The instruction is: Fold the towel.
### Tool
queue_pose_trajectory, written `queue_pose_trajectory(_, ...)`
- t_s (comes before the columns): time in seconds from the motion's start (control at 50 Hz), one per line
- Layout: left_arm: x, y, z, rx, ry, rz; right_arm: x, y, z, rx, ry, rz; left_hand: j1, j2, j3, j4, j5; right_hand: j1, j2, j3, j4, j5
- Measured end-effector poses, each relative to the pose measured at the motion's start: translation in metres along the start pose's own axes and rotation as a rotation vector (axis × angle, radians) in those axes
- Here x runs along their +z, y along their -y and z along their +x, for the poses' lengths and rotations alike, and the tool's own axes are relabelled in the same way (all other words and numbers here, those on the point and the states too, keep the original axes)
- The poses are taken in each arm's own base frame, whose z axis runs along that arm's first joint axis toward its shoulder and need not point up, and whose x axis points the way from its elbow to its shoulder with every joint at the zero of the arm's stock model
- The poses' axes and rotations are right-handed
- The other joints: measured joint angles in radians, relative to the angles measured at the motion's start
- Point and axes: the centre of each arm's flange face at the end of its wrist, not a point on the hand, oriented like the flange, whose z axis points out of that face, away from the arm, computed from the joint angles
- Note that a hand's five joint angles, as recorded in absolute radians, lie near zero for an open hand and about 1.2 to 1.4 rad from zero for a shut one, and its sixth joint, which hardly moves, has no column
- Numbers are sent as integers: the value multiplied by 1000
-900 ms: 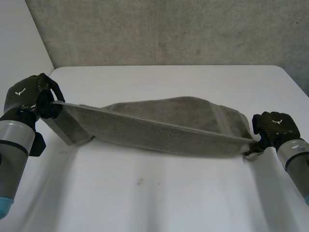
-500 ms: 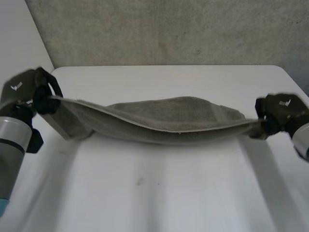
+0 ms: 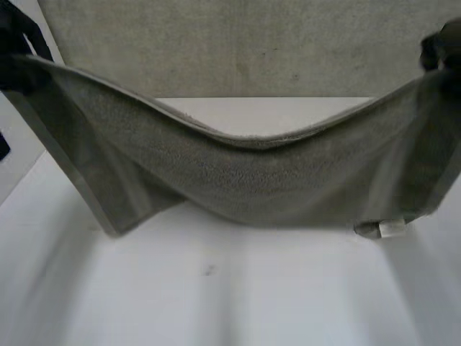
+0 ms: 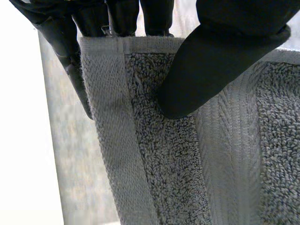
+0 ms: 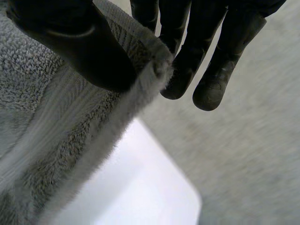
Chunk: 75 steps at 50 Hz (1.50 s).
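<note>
I've got the grey terry towel (image 3: pixel 238 180) hanging mid-frame, limp and sagging, its lower edge near the desk (image 3: pixel 216 303). My left hand (image 3: pixel 13 43), upper left, and right hand (image 3: pixel 441 45), upper right, each pinch a top corner, which I judge the best hold for floppy cloth.

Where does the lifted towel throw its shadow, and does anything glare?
Head view: the towel casts a soft shadow on the table along its lower edge; no glare. Right wrist view: the table beside the towel is partly in soft shadow.
</note>
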Motion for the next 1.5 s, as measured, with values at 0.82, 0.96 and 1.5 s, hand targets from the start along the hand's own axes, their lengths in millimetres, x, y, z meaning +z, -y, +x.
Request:
queue_pose_trajectory(0.82,111,-59,3,-23,-30,-8,116,-10,-38,-3,-24,254,0,0,1,0,0,5,1,0,0,0)
queue_pose_trajectory(0.96,84,-130,-17,-15,19,-176,114,-78,-86,-2,140,77,0,0,1,0,0,5,1,0,0,1)
queue_pose_trajectory(1.5,50,-187,-49,-20,99,-268,98,-204,-125,263,125,-155,0,0,1,0,0,-710,-702,-706,-708,-714)
